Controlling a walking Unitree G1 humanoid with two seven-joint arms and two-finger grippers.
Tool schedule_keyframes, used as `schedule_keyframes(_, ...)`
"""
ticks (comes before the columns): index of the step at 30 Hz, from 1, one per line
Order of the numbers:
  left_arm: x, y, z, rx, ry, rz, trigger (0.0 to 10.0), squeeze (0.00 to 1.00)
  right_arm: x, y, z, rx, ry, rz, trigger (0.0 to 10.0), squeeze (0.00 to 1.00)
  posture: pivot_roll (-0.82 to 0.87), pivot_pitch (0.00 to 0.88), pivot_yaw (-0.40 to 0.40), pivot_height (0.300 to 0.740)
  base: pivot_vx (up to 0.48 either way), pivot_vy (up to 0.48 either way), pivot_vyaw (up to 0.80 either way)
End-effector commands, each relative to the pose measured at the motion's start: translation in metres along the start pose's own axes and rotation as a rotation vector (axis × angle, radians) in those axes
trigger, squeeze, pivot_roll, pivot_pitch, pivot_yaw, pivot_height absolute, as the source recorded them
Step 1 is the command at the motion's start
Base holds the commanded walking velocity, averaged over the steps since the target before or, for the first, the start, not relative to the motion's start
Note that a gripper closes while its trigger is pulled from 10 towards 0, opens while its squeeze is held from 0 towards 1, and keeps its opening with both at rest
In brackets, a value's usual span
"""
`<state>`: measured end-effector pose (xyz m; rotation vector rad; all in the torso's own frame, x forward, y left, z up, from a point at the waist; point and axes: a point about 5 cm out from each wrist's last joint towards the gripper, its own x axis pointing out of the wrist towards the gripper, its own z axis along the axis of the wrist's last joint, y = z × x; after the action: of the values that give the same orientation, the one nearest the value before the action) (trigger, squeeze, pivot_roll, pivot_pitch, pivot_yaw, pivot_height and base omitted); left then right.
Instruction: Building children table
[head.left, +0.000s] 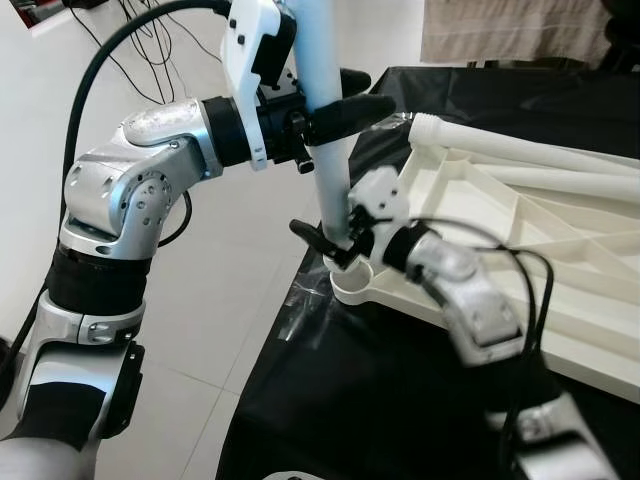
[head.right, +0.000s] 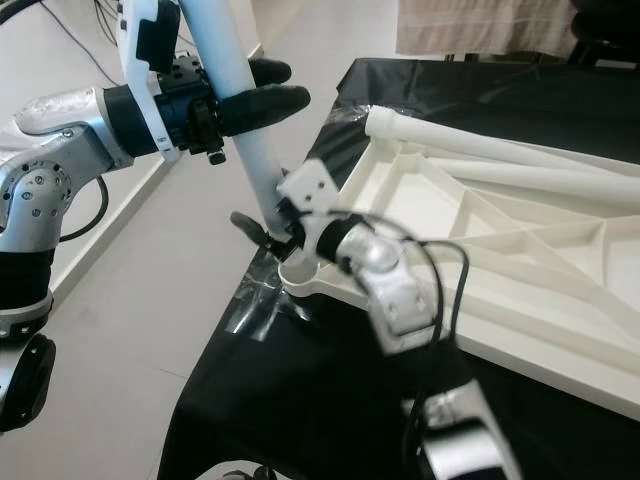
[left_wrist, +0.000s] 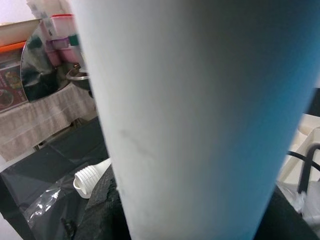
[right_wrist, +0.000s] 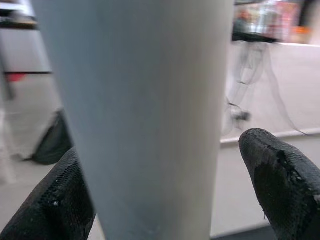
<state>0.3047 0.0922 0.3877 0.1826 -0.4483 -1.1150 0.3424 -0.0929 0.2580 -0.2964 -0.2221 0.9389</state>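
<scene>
At the corner socket (head.left: 352, 282) of the upturned tabletop (head.left: 560, 270), both grippers are on one white table leg (head.left: 330, 170). Down low, the right gripper (head.left: 335, 245) has its black fingers either side of the leg near the socket; from its wrist camera one finger (right_wrist: 282, 182) looks to stand a little off the tube, so call that a loose guiding hold rather than a firm clamp. Higher up, the left gripper (head.left: 335, 115) is closed around the same leg, its fingers wrapped across the shaft, taking the weight and steering. The leg stands nearly upright, leaning slightly, its lower end outside the round socket and off to its side; the socket is open and empty. That's the relation that matters: socket beside the leg's lower end, right gripper nearest the joint, left gripper farther up for leverage, so the next move looks like lining the leg up with the socket. The leg is a smooth, pale plastic tube, plain-sided. The tabletop is cream plastic, ribbed underside up, on a black sheet (head.left: 330, 400) over a raised surface. Two more legs (head.left: 520, 150) lie flat along its far side, one showing a threaded end (left_wrist: 90, 177) in the left wrist view.
</scene>
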Motion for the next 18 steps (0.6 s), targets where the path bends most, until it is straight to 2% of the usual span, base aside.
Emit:
schedule_keyframes(1, 0.001, 0.0, 0.002, 0.005, -0.006, 0.006, 0.0, 0.0, 0.004, 0.009, -0.009, 0.048, 0.017, 0.173, 10.0, 0.0, 0.0, 0.201, 0.102, 0.74, 0.0, 0.0, 0.0)
schedule_keyframes(4, 0.001, 0.0, 0.005, -0.01, -0.037, 0.013, 0.0, 0.0, 0.005, 0.009, -0.01, 0.072, 0.004, 0.231, 10.0, 0.0, 0.0, 0.204, 0.095, 0.74, 0.0, 0.0, 0.0)
schedule_keyframes(8, 0.001, 0.0, 0.006, -0.015, -0.048, 0.012, 0.0, 0.0, 0.006, 0.008, -0.01, 0.088, -0.006, 0.237, 10.0, 0.0, 0.0, 0.204, 0.095, 0.74, 0.0, 0.0, 0.0)
schedule_keyframes(9, 0.001, 0.001, 0.008, -0.031, -0.066, 0.001, 0.0, 0.0, 0.006, 0.009, -0.009, 0.109, -0.018, 0.243, 9.3, 0.0, 0.0, 0.204, 0.094, 0.74, 0.0, 0.0, 0.0)
schedule_keyframes(10, 0.001, -0.002, 0.013, -0.063, -0.102, -0.048, 0.0, 0.0, 0.006, 0.01, -0.009, 0.127, -0.028, 0.255, 10.0, 0.0, 0.0, 0.2, 0.091, 0.74, 0.0, 0.0, 0.0)
schedule_keyframes(11, 0.001, -0.004, 0.018, -0.083, -0.133, -0.092, 0.0, 0.0, 0.006, 0.011, -0.009, 0.134, -0.033, 0.263, 10.0, 0.0, -0.01, 0.2, 0.09, 0.74, 0.0, 0.0, 0.0)
schedule_keyframes(12, 0.001, -0.004, 0.018, -0.083, -0.133, -0.092, 0.0, 0.0, 0.006, 0.011, -0.009, 0.134, -0.033, 0.263, 10.0, 0.0, -0.01, 0.2, 0.09, 0.74, 0.0, 0.0, 0.0)
schedule_keyframes(14, -0.003, -0.015, 0.031, -0.134, -0.213, -0.296, 0.0, 0.0, 0.006, 0.016, -0.012, 0.155, -0.039, 0.304, 10.0, 0.0, -0.01, 0.195, 0.087, 0.74, 0.0, 0.0, 0.0)
schedule_keyframes(16, -0.007, -0.024, 0.036, -0.174, -0.25, -0.451, 0.0, 0.0, 0.006, 0.021, -0.013, 0.171, -0.044, 0.341, 10.0, 0.0, -0.02, 0.19, 0.079, 0.74, 0.0, 0.0, 0.0)
schedule_keyframes(18, -0.008, -0.025, 0.036, -0.186, -0.254, -0.487, 0.0, 0.0, 0.006, 0.022, -0.013, 0.175, -0.047, 0.352, 10.0, 0.0, -0.02, 0.189, 0.078, 0.74, 0.0, 0.0, 0.0)
